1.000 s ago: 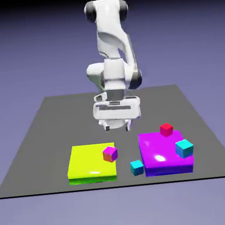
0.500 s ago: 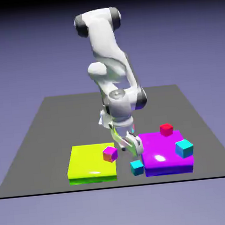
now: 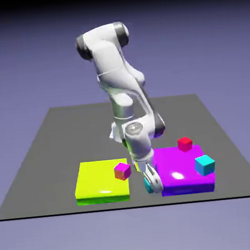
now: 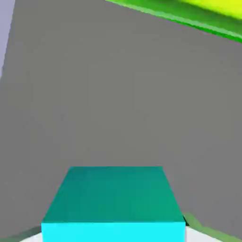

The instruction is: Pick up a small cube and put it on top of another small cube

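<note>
A small cyan cube (image 4: 113, 198) rests on the grey table (image 3: 54, 145) between the yellow slab and the purple slab. It fills the bottom of the hand view, sitting between my fingertips. In the exterior view only a sliver of this cube (image 3: 148, 188) shows beside my fingers. My gripper (image 3: 152, 186) is down at the table, shut on this cube. A second, larger cyan cube (image 3: 204, 165) and a red cube (image 3: 185, 143) sit on the purple slab. On the yellow slab sits a magenta-and-orange cube (image 3: 122, 171).
The yellow slab (image 3: 98, 183) lies at the exterior view's left, and its green-edged side (image 4: 189, 19) crosses the hand view's top right. The purple slab (image 3: 178, 178) lies close at the exterior view's right of my gripper. The table's front edge runs just below both slabs.
My arm swung down and toward the camera, from above the table's middle to the gap between the slabs. The gripper went from open to shut on the small cyan cube.
</note>
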### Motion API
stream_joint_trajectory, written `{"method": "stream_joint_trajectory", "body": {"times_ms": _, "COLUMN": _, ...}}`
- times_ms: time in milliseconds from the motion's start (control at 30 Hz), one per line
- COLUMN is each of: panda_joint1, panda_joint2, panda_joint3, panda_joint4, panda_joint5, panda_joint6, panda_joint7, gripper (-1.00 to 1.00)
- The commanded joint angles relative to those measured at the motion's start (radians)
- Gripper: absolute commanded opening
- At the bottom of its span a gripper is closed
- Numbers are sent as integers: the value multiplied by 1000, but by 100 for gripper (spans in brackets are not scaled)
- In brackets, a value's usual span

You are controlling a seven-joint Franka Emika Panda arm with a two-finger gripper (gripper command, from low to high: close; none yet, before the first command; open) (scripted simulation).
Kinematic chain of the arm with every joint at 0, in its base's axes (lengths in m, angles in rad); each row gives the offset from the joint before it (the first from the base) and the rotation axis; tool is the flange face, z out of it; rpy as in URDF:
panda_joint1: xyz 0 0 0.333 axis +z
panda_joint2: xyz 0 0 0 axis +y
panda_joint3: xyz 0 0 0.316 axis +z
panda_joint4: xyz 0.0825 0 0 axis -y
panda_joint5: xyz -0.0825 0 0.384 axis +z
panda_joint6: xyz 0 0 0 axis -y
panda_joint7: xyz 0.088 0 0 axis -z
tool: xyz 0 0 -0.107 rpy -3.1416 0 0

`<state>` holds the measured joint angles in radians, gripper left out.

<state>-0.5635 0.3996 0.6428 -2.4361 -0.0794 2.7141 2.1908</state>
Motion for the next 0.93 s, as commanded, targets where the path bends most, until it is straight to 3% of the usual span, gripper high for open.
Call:
{"method": "stream_joint_trajectory", "body": {"times_ms": 0, "panda_joint1": -34, "panda_joint2": -36, "panda_joint3": 36, "panda_joint4": -7, "panda_joint5": 24, "panda_joint6": -31, "panda_joint7": -16, "gripper": -100}}
{"method": "stream_joint_trajectory", "body": {"times_ms": 100, "panda_joint1": -51, "panda_joint2": -56, "panda_joint3": -19, "panda_joint4": 40, "panda_joint5": 38, "panda_joint6": -33, "panda_joint7": -107, "gripper": -100}}
{"method": "stream_joint_trajectory", "body": {"times_ms": 533, "panda_joint1": 60, "panda_joint2": -465, "panda_joint3": -275, "panda_joint4": -38, "panda_joint5": 340, "panda_joint6": -431, "panda_joint7": -589, "gripper": -100}}
{"method": "stream_joint_trajectory", "body": {"times_ms": 600, "panda_joint1": 60, "panda_joint2": -465, "panda_joint3": -275, "panda_joint4": -38, "panda_joint5": 340, "panda_joint6": -431, "panda_joint7": -589, "gripper": -100}}
{"method": "stream_joint_trajectory", "body": {"times_ms": 767, "panda_joint1": 84, "panda_joint2": -312, "panda_joint3": -272, "panda_joint4": -89, "panda_joint5": 318, "panda_joint6": -228, "panda_joint7": -573, "gripper": -100}}
{"method": "stream_joint_trajectory", "body": {"times_ms": 800, "panda_joint1": 84, "panda_joint2": -312, "panda_joint3": -272, "panda_joint4": -89, "panda_joint5": 318, "panda_joint6": -228, "panda_joint7": -573, "gripper": 100}}
{"method": "stream_joint_trajectory", "body": {"times_ms": 900, "panda_joint1": 74, "panda_joint2": -378, "panda_joint3": -274, "panda_joint4": -68, "panda_joint5": 328, "panda_joint6": -315, "panda_joint7": -580, "gripper": 100}}
